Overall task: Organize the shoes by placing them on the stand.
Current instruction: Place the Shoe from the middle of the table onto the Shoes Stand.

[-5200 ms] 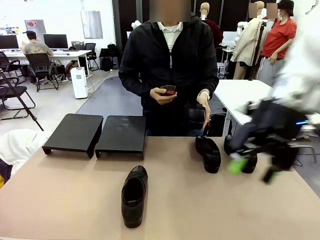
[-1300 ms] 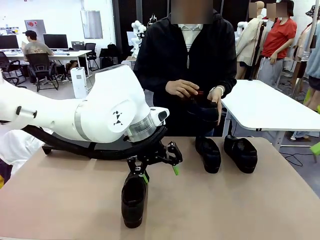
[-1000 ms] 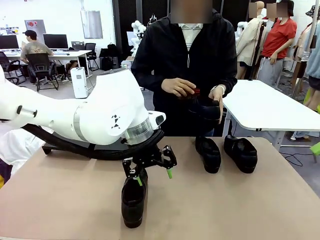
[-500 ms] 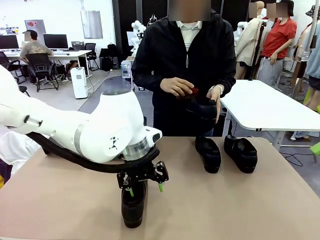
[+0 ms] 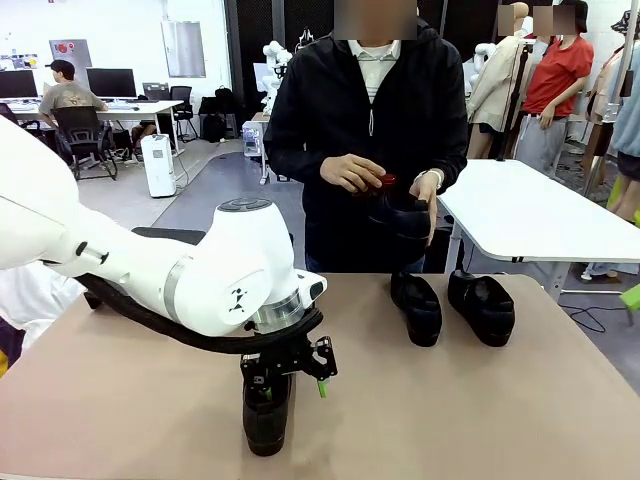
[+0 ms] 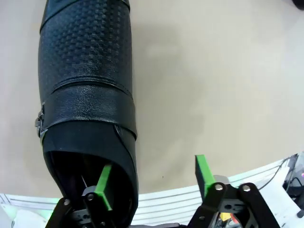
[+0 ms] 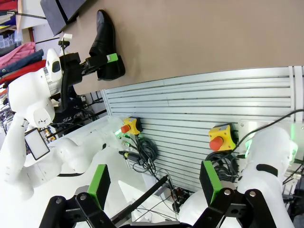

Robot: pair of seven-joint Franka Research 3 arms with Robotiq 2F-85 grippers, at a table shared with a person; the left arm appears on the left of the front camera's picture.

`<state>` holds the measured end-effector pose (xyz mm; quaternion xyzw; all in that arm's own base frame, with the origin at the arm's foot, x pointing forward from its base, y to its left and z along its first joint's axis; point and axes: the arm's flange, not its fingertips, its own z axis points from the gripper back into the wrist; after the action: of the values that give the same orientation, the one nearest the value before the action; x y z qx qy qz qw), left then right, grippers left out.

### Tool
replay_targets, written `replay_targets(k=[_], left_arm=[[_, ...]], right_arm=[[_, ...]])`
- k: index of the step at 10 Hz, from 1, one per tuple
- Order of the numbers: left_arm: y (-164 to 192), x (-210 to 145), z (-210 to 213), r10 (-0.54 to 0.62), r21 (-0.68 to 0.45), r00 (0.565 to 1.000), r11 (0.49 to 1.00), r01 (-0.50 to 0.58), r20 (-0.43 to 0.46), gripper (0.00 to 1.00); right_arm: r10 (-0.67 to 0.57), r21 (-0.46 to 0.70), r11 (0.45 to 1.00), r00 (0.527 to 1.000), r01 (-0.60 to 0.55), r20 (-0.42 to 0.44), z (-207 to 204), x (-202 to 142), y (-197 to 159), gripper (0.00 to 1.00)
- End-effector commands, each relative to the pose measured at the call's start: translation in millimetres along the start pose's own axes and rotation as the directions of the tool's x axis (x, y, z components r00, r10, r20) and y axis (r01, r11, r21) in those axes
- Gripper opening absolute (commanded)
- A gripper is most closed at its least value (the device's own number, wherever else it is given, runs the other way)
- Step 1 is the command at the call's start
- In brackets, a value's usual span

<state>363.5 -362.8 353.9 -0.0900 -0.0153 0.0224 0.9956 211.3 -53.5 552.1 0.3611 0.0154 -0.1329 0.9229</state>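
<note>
Left gripper [image 5: 290, 384], jaws open, straddles the heel wall of the shoe [image 6: 85, 90] near the table's [image 5: 480, 400] front edge; gripped so far back, it may tip or slip. Right gripper [image 7: 154, 183] open.

The near shoe [image 5: 264, 428], glossy black with a textured toe and a buckled strap, stands upright at lower centre of the front view, toe away from the camera; a second shoe [image 5: 416, 308] and a third shoe [image 5: 482, 307] sit side by side right of centre; the fourth shoe [image 5: 400, 215] is held aloft above them.
</note>
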Motion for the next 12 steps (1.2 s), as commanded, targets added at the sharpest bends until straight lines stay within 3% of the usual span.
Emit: replay_targets(k=[1,8,12], left_arm=[[-10.6,2.3,0.3,0.014,0.049,1.000,0.999,-0.014,0.006,0.00],[-8.3,-0.7,4.5,0.011,0.056,1.000,0.998,-0.012,0.020,0.00],[2.3,-23.7,40.1,-0.044,0.037,0.996,0.998,0.041,0.077,0.00]], right_arm=[[0.023,-0.015,1.000,1.000,-0.023,-0.002,5.1,0.2,-3.8,1.00],[0.023,-0.015,1.000,1.000,-0.023,-0.002,5.1,0.2,-3.8,1.00],[0.023,-0.015,1.000,1.000,-0.023,-0.002,5.1,0.2,-3.8,1.00]])
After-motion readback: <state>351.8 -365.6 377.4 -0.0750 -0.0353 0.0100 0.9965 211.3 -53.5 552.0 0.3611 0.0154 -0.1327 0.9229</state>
